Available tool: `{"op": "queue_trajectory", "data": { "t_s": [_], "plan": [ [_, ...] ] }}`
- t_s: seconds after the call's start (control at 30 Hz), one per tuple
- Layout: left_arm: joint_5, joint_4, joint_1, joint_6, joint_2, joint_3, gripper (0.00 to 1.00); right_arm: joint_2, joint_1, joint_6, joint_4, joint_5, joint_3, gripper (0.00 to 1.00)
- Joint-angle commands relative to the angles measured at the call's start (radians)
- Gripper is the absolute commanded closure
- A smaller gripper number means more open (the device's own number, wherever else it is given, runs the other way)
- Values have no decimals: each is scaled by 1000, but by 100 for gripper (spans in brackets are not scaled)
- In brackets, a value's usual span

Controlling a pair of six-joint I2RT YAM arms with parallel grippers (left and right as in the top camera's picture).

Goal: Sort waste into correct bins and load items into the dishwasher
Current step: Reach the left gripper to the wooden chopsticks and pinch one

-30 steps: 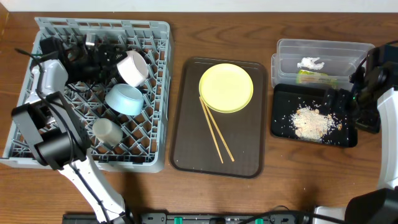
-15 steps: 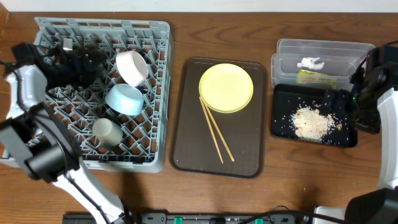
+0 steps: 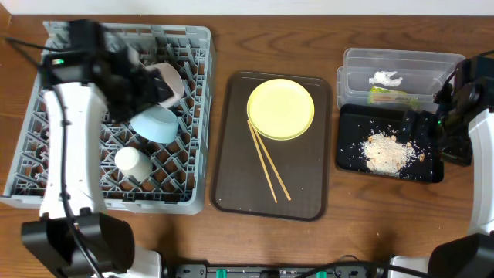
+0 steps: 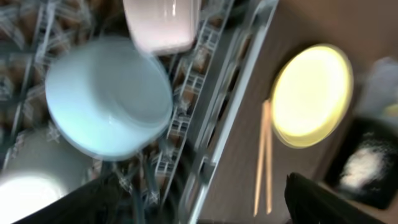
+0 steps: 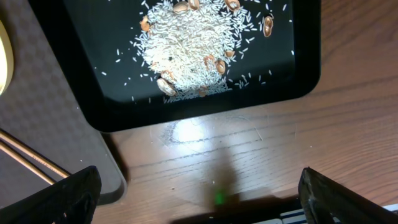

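Note:
The grey dish rack (image 3: 197, 116) holds a light-blue bowl (image 3: 154, 123) (image 4: 109, 99), a cream-white bowl (image 3: 170, 79) (image 4: 161, 25) and a small white cup (image 3: 129, 160). My left gripper (image 3: 143, 93) (image 4: 199, 208) hovers over the bowls, open and empty; its view is blurred. The yellow plate (image 3: 280, 108) (image 4: 311, 93) and chopsticks (image 3: 266, 162) (image 4: 264, 155) lie on the brown serving tray. The clear tub (image 3: 401, 58) holds the white scrap (image 3: 384, 79) and the wrapper (image 3: 392, 95). Beige crumbs (image 3: 390, 150) (image 5: 186, 50) lie in the black tray (image 3: 347, 158) (image 5: 298, 68). My right gripper (image 3: 417, 127) (image 5: 199, 199) is open and empty over that tray's edge.
The brown serving tray (image 3: 231, 185) (image 5: 62, 155) sits between the rack and the bins. Bare wood table (image 5: 249, 155) shows below the black tray. The right arm's body stands at the table's far right edge.
My left arm has risen over the bowls. The right arm has not moved.

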Motion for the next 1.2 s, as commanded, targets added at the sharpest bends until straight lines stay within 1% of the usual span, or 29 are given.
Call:
{"op": "queue_trajectory", "data": {
  "t_s": [0.0, 0.1, 0.2, 0.3, 0.4, 0.5, 0.53, 0.6, 0.63, 0.7, 0.83, 0.93, 1.0, 1.1, 1.13, 1.17],
  "plan": [
    [-204, -55, -116, -149, -26, 4, 14, -18, -5, 3, -3, -4, 8, 1],
    [-293, -114, -225, -259, -41, -4, 14, -18, -5, 3, -5, -4, 8, 1],
    [-409, -156, -333, -409, -76, -41, 14, -18, -5, 3, -8, -4, 8, 1],
    [-430, -143, -431, -477, -146, -97, 12, -18, -5, 3, -10, -4, 8, 1],
    [-461, -130, -499, -520, -236, -156, 12, -18, -5, 3, -11, -4, 8, 1],
    [-509, -78, -549, -523, -337, -229, 11, -18, -5, 3, -11, -4, 8, 1],
    [-511, -35, -563, -511, -374, -267, 9, -18, -5, 3, -11, -4, 8, 1],
    [-501, 44, -580, -496, -423, -336, 2, -18, -5, 3, -11, -5, 8, 1],
    [-489, 79, -584, -494, -439, -369, 0, -18, -5, 3, -11, -5, 8, 1],
    [-444, 150, -585, -493, -448, -428, 1, -18, -5, 3, -12, -5, 8, 1],
    [-346, 321, -588, -493, -408, -533, 1, -18, -5, 3, -11, -5, 8, 1],
    [-314, 433, -592, -494, -341, -583, 0, -18, -5, 3, -11, -5, 8, 1],
    [-304, 470, -596, -494, -283, -588, 2, -18, -5, 3, -11, -5, 8, 1],
    [-257, 530, -607, -494, -183, -588, 5, -18, -5, 3, -11, -5, 8, 1],
    [-238, 548, -613, -494, -153, -588, 7, -18, -5, 3, -11, -5, 8, 1],
    [-222, 566, -620, -494, -123, -588, 12, -18, -5, 3, -11, -5, 8, 1]
  ]
}}
